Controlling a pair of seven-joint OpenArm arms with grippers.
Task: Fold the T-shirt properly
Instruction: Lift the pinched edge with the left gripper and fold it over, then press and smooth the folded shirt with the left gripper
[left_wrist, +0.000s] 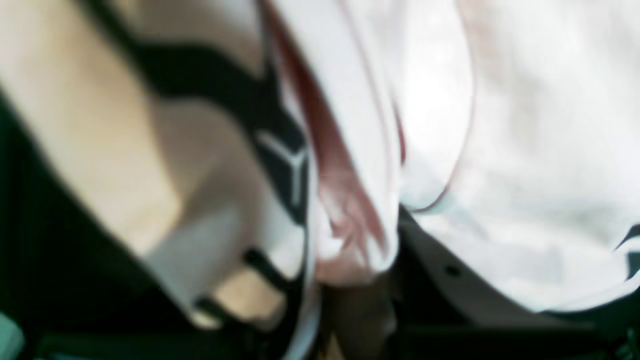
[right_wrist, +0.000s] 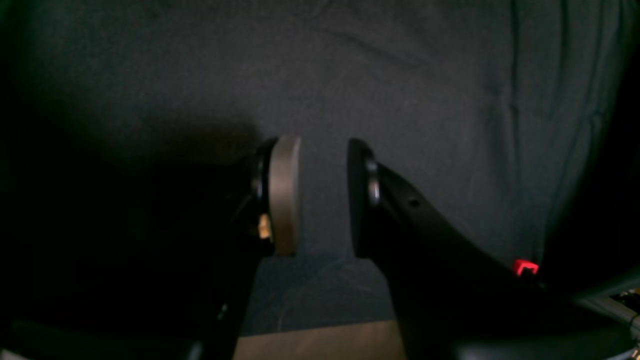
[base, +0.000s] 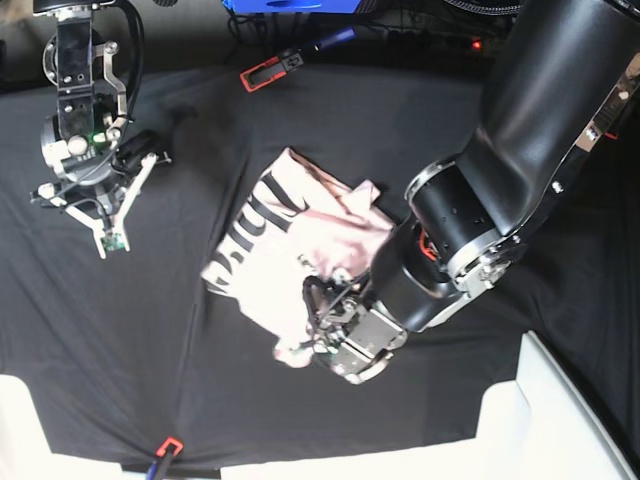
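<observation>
Pale pink fabric of the T-shirt fills the left wrist view, bunched and blurred, with black print visible on 1 fold. From the base view, the T-shirt lies crumpled near the centre of the black table cloth, lettering facing up along its left portion.

Left gripper: positioned at the near edge of the garment, jaws clenched on a gathered fold of the T-shirt. Right gripper: jaws stand apart with only cloth between them, grasping nothing. In the base view the right gripper hangs at the far left, well apart from the garment.

Step in hand, as judged: the garment is not yet flat, so the work is at the spreading stage, early in the task. No fold is made.

Next move, as judged:
1. Draw the held fold outward to open the bunched fabric.
2. Bring the free arm to the opposite edge, since 1 grip alone tends to drag the whole garment.

Surface: the table cloth is dark and lightly wrinkled, covering the whole work area. A red clip lies at the far edge, another red clip at the near edge. White panels border the near corners.
</observation>
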